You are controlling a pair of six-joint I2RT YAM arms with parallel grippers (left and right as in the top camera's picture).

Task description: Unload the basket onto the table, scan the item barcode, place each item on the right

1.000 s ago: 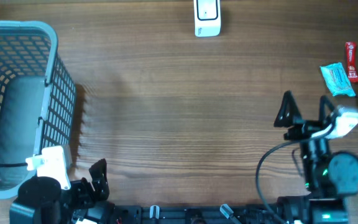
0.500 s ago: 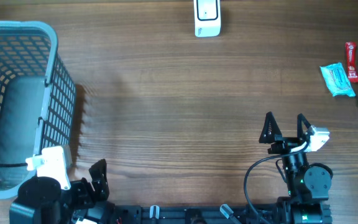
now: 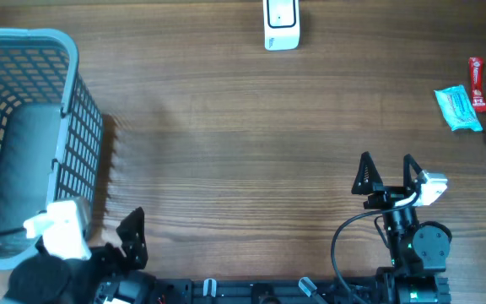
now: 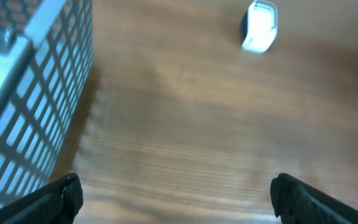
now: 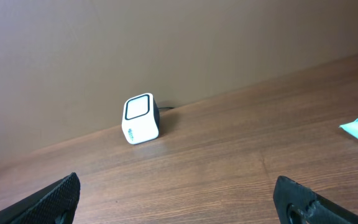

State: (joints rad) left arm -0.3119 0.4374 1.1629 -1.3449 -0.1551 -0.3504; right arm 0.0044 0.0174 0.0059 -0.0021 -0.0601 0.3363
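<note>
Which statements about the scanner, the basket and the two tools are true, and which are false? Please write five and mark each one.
1. The right tool holds the teal packet. False: it is open and empty; the packet lies apart from it on the table.
2. The white barcode scanner stands near the table's far edge. True.
3. The scanner is inside the blue basket. False: it stands on the table, outside the basket.
4. The left tool is open and empty. True.
5. A red tube lies beside the teal packet. True.
</note>
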